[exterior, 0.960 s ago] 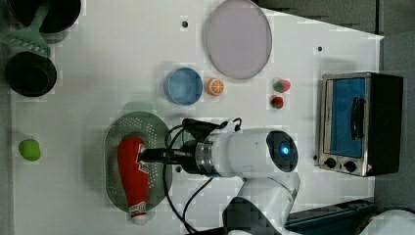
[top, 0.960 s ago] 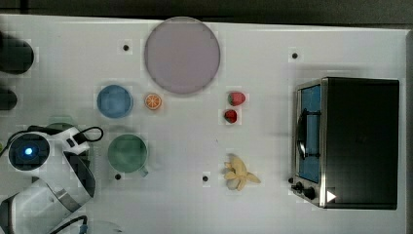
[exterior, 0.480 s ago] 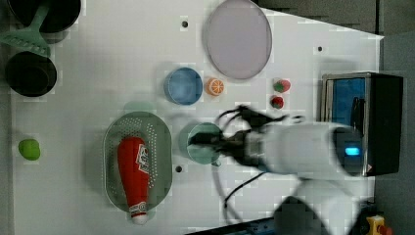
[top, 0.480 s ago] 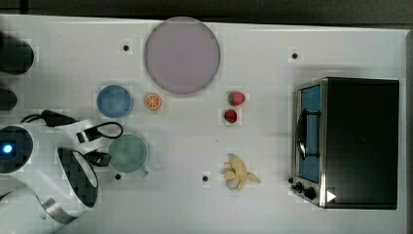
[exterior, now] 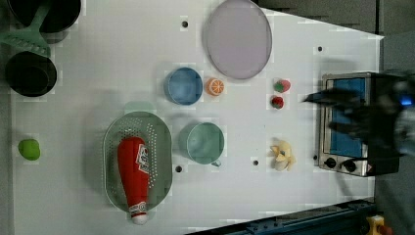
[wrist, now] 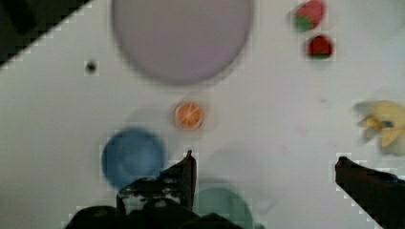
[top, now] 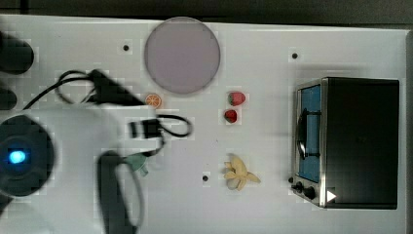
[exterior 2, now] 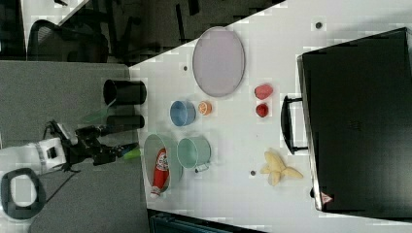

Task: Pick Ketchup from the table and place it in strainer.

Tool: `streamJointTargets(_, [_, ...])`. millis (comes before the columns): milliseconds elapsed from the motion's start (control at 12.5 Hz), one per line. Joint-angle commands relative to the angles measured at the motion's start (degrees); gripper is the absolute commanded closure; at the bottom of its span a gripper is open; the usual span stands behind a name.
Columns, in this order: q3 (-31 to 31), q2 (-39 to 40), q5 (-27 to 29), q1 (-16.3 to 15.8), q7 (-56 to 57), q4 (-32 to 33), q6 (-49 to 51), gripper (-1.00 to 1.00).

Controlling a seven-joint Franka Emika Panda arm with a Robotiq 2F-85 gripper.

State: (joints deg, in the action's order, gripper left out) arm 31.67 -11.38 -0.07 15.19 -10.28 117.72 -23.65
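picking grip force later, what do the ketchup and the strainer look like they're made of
Ketchup: looks soft, maybe plush or matte foam; red body with rounded bottle shape, white cap and label, no shine. Strainer: likely thin moulded plastic, pale mint, matte; rows of punched holes across its bottom. Both guesses rest on look alone.

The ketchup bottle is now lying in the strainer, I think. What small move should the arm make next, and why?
Probably just a small retreat clear of the table, with no new grasp. The ketchup bottle lies inside the strainer, its white cap poking over the rim, and the gripper is open with nothing between its fingers, away from the strainer. The placement looks done.
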Motion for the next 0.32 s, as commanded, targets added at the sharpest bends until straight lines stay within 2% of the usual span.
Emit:
streamJointTargets(80, [-8.2, 0.4, 2.9, 3.7, -2.6, -2.0, 5.1, -1.0])
streamJointTargets(320, [-14.1, 0.5, 3.2, 3.7, -1.7, -7.3, 11.2, -1.0])
